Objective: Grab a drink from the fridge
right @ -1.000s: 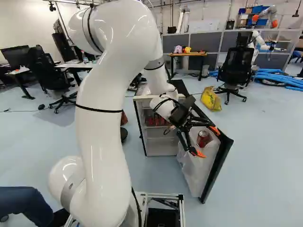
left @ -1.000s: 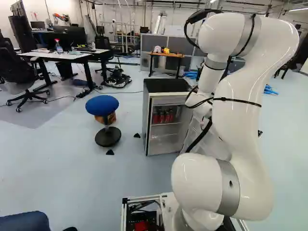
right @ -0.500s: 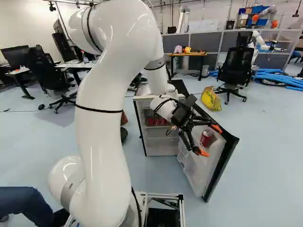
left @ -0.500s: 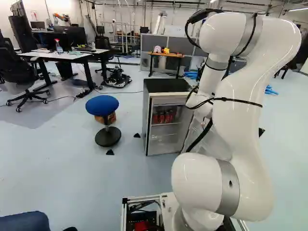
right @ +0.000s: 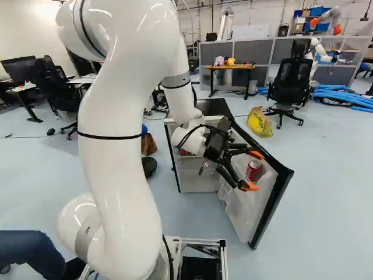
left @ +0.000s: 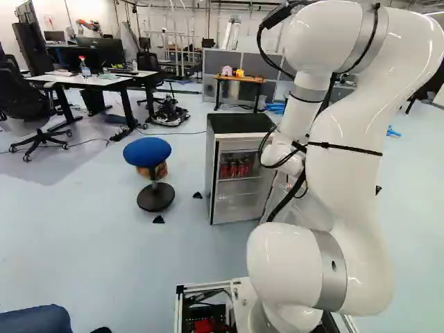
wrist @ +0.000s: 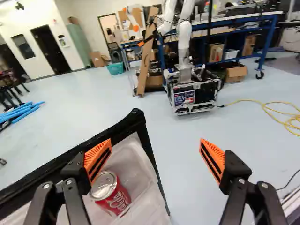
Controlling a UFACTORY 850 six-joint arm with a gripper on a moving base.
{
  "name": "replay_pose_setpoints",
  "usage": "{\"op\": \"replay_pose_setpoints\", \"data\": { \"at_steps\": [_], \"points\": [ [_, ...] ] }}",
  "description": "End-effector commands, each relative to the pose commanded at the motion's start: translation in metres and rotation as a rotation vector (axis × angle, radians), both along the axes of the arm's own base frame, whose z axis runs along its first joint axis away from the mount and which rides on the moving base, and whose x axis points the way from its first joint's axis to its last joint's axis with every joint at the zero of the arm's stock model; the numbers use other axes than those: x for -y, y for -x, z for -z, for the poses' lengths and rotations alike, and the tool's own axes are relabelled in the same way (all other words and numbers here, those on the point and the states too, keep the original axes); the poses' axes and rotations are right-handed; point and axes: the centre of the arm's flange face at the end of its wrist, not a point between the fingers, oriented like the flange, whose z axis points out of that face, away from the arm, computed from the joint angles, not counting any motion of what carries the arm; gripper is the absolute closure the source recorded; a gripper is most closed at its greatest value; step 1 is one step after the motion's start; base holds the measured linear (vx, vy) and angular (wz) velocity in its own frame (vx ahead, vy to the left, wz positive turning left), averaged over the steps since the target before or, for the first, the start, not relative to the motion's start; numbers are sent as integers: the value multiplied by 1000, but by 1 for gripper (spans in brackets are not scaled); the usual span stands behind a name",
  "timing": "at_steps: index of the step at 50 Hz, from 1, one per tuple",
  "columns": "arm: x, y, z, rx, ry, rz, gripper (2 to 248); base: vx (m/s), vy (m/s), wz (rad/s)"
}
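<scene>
Our arm [right: 125,146] swung the gripper [wrist: 156,152] back a touch from the fridge door [right: 273,204], fingers spread; red can [wrist: 111,192]'s still in its bin [wrist: 152,201], walls probably stopping it sliding lol.

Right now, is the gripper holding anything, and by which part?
Nothing: the gripper stands open, and the red can sits in the fridge door.

In the left base view, the fridge [left: 243,143] stands between the blue stool [left: 147,151] and the white arm [left: 347,166], and red cans [left: 234,168] are standing inside it.
</scene>
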Motion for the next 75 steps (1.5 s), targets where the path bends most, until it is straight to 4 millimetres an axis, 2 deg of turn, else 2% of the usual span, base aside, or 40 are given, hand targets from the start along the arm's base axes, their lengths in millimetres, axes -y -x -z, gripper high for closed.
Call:
{"op": "replay_pose_setpoints", "data": {
  "at_steps": [58, 75],
  "points": [
    [-108, 74, -4, -144, 0, -846, 3, 0, 0, 0],
    [-121, 68, -4, -153, 6, -1038, 3, 0, 0, 0]
  ]
}}
